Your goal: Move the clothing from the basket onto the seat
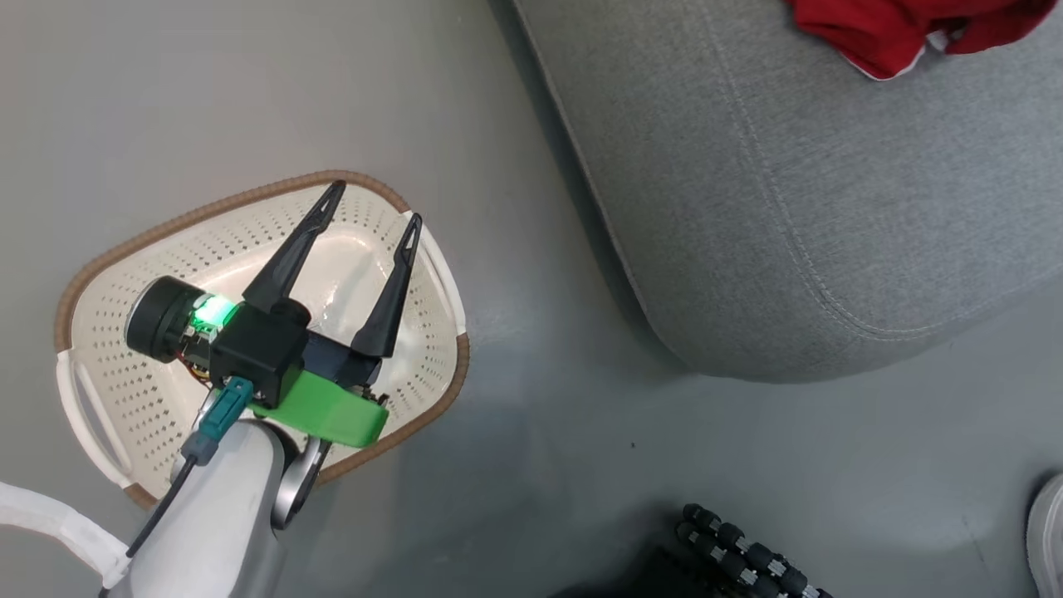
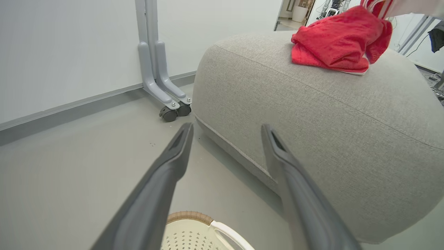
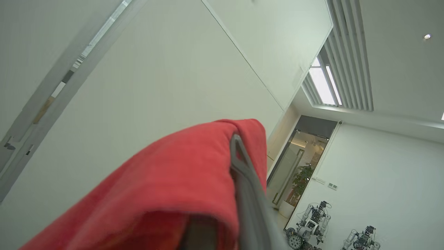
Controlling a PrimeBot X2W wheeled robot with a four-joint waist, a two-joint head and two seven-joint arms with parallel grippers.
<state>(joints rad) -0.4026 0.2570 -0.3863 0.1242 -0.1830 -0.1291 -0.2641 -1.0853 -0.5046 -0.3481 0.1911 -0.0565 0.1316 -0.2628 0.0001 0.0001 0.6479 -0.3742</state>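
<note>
**Clothing**: red fabric with white trim, heaped on the seat at 1 o'clock in the head view. In the left wrist view the heap lies on the top of the seat at 1 o'clock. In the right wrist view, red cloth drapes over the right claw, which is closed and gripping it.

**Seat**: grey woven cushion with a stitched seam, resting on the floor.

**Basket**: cream, perforated, brown rim, on the floor at 8 o'clock of the seat, apart from it.

**Left claw**: fingers spread wide, holding nothing, above the basket, pointing to 1 o'clock.

**Wheeled stand**: grey, by the wall, at 11 o'clock in the left wrist view.
</note>
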